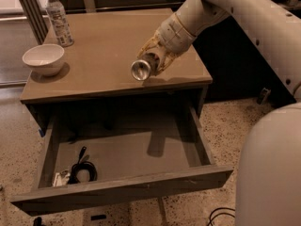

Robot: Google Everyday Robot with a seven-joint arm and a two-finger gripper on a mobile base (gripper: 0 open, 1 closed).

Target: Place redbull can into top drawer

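The redbull can (141,68) lies tilted in the air, its shiny silver end facing the camera, just above the front edge of the grey table (108,41). My gripper (153,59) is shut on the redbull can, its yellowish fingers (149,46) wrapped around the can's body. Below it the top drawer (141,185) stands pulled wide open, its flat front panel nearest the camera. The can's shadow falls on the drawer floor right of centre.
A white bowl (43,59) and a clear plastic water bottle (58,18) stand at the table's left side. A coiled black cable (81,169) and a small white item lie in the drawer's front left corner. My white arm and base fill the right side.
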